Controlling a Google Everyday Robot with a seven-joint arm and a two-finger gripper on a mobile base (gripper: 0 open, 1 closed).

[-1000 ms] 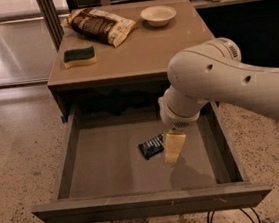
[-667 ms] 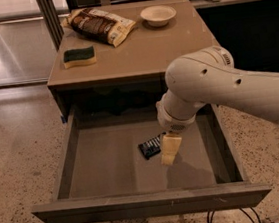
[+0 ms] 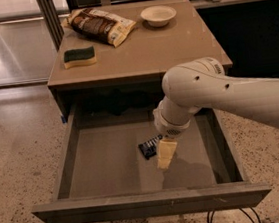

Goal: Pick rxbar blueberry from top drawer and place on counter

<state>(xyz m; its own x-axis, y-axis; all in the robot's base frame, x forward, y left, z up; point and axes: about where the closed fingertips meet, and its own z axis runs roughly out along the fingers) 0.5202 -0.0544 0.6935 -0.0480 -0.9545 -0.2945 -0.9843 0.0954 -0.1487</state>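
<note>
The top drawer (image 3: 74, 156) is pulled open below the counter (image 3: 143, 52). The rxbar blueberry (image 3: 147, 148), a small dark navy bar with white lettering, lies near the middle of the drawer's bare bottom. My gripper (image 3: 164, 154) reaches down into the drawer from the right and hovers above the drawer's bottom, in front of the bar's right end in the view, not yet down at it. The white arm (image 3: 212, 90) hides the drawer's back right part.
On the counter lie a brown-and-cream snack bag (image 3: 100, 25) at the back left, a green-and-yellow sponge (image 3: 79, 56) at the left and a white bowl (image 3: 158, 14) at the back. A speckled floor surrounds the cabinet. Cables (image 3: 227, 219) lie by the drawer front.
My gripper has moved a little left and down inside the drawer, closer to the bar. The bar has stayed where it lay.
</note>
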